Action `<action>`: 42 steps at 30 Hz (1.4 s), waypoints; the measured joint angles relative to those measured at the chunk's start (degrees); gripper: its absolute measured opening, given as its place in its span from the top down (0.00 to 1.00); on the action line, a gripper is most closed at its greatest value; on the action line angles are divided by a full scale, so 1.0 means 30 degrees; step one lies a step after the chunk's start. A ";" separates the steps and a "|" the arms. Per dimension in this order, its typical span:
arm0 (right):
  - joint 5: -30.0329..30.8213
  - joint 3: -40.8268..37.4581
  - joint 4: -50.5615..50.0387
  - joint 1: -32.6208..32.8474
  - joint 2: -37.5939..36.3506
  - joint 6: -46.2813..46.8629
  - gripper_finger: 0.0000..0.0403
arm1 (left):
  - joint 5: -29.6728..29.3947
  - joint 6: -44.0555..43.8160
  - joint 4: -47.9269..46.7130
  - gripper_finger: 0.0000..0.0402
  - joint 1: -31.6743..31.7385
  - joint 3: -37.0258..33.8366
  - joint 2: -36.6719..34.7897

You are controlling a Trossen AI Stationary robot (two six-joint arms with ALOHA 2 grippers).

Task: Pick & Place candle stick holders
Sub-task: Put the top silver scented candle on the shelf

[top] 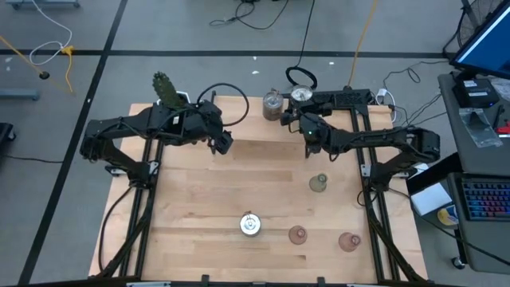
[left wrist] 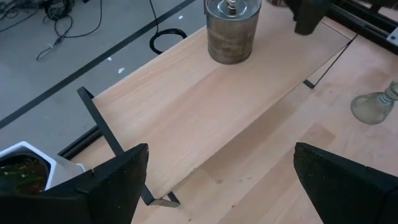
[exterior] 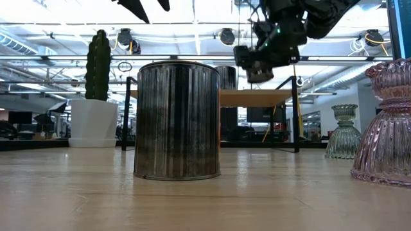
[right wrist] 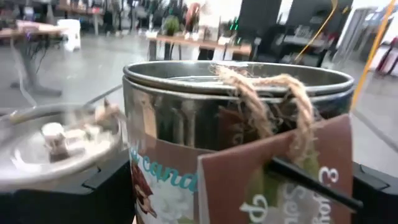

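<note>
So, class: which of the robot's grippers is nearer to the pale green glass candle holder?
The right. The right gripper hangs just beyond the green holder, toward the table's far edge. The left gripper hovers much farther away, across the table.

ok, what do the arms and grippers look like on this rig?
Both arms are black, jointed, angular links. The left gripper and right gripper each end in two dark, flat, blocky fingers. A small green light glows near the right wrist. A black cable loops behind the left arm.

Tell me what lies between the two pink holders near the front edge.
Nothing: in the high view, bare wood separates one pink holder from the other pink holder.
</note>
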 joint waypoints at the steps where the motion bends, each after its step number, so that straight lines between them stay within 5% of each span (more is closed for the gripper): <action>1: -0.0352 -0.0008 -0.0448 -0.0176 0.0014 0.0635 0.13 | 0.0005 -0.0002 -0.0002 0.02 0.0000 0.0000 0.0000; 9: -0.2576 -0.0008 -0.1189 -0.0909 0.0007 0.1832 0.13 | 0.0018 -0.0022 0.0009 0.02 0.0000 0.0000 0.0007; 17: -0.2675 -0.0008 -0.2435 -0.1252 0.0007 0.2064 0.12 | 0.0018 -0.0064 0.0045 0.02 0.0000 0.0000 0.0007; 24: -0.5539 -0.0008 -0.2761 -0.1944 0.0007 0.2471 0.11 | 0.0018 -0.0332 0.0045 0.02 0.0000 0.0000 0.0007; 42: -0.6065 -0.0008 -0.3320 -0.2126 -0.0029 0.2474 0.06 | 0.0018 -0.0299 0.0045 0.02 0.0000 0.0000 0.0007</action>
